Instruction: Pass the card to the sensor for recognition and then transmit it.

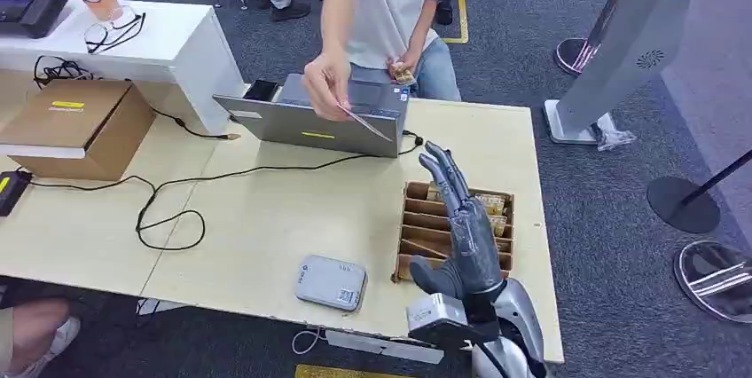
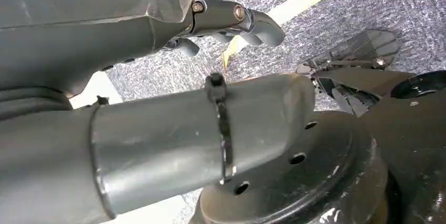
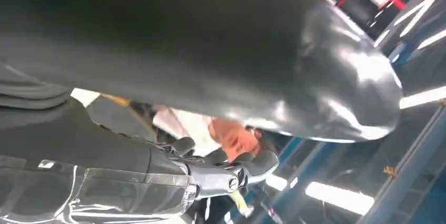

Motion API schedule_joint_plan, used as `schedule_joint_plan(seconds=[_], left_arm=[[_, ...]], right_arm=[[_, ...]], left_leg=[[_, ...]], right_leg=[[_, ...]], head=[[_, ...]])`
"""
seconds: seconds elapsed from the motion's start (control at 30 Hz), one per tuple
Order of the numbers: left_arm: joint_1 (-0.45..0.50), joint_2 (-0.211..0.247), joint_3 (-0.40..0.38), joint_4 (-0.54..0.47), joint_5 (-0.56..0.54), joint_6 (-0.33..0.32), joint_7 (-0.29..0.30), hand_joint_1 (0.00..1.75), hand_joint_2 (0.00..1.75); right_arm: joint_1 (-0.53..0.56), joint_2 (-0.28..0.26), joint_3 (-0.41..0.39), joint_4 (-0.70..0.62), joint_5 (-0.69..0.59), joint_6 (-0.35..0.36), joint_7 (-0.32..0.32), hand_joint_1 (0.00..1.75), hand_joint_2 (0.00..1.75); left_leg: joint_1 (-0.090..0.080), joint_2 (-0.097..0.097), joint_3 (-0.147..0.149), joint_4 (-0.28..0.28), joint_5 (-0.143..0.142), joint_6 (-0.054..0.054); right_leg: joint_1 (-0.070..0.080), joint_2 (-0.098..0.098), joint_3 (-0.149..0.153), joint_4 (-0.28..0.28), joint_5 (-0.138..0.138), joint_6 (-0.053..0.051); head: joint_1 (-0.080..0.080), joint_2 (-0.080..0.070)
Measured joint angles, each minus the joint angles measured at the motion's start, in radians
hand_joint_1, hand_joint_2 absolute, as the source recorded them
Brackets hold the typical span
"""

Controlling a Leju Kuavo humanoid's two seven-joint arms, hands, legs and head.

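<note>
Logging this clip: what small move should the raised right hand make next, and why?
Probably reach forward toward the card and close on it: the person's hand holds it out over the table, while the right hand is raised, fingers extended, holding nothing, apart from the card.

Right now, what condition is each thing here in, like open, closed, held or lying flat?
Right robot hand: raised over the table, fingers straight and apart, holding nothing.
Left robot hand: hanging over the floor, fingers extended, holding nothing.
Card: held out in a person's hand.
Laptop: lid open.
Sensor: lying flat on the table, nothing on it.
Slotted tray: cards standing in its slots.
</note>
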Motion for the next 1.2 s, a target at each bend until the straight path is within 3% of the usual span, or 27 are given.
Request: schedule_joint_plan(seconds=[0.03, 0.07, 0.37, 0.73, 1.2], left_arm=[[0.000, 0.000, 0.000, 0.000, -0.003, 0.000, -0.001, 0.00, 0.00], [-0.001, 0.001, 0.000, 0.000, -0.006, 0.001, -0.002, 0.00, 0.00], [-0.006, 0.008, 0.000, 0.000, -0.018, 0.010, -0.001, 0.00, 0.00], [-0.016, 0.010, 0.000, 0.000, -0.018, 0.008, 0.010, 0.00, 0.00], [-0.019, 0.010, 0.000, 0.000, -0.017, 0.002, 0.021, 0.00, 0.00]], right_arm=[[-0.016, 0.000, 0.000, 0.014, 0.017, -0.017, 0.007, 0.00, 0.00], [-0.033, 0.000, 0.000, 0.027, 0.033, -0.034, 0.014, 0.00, 1.75], [-0.164, 0.004, 0.022, 0.189, 0.141, -0.119, 0.074, 0.00, 1.75], [-0.251, 0.029, 0.055, 0.317, 0.216, -0.140, 0.138, 0.00, 1.75], [-0.269, 0.039, 0.076, 0.365, 0.231, -0.138, 0.156, 0.00, 1.75]], left_leg=[[0.000, 0.000, 0.000, 0.000, 0.000, 0.000], [0.000, 0.000, 0.000, 0.000, 0.000, 0.000], [0.000, 0.000, 0.000, 0.000, 0.001, 0.000], [0.000, 0.000, 0.000, 0.000, 0.001, 0.000], [0.000, 0.000, 0.000, 0.000, 0.001, 0.000]], right_leg=[[0.000, 0.000, 0.000, 0.000, 0.000, 0.000], [0.000, 0.000, 0.000, 0.000, 0.000, 0.000], [0.000, 0.000, 0.000, 0.000, 0.000, 0.000], [0.000, 0.000, 0.000, 0.001, 0.000, 0.000], [0.000, 0.000, 0.000, 0.001, 0.000, 0.000]], head=[[0.000, 0.000], [0.000, 0.000], [0.000, 0.000], [0.000, 0.000], [0.000, 0.000]])
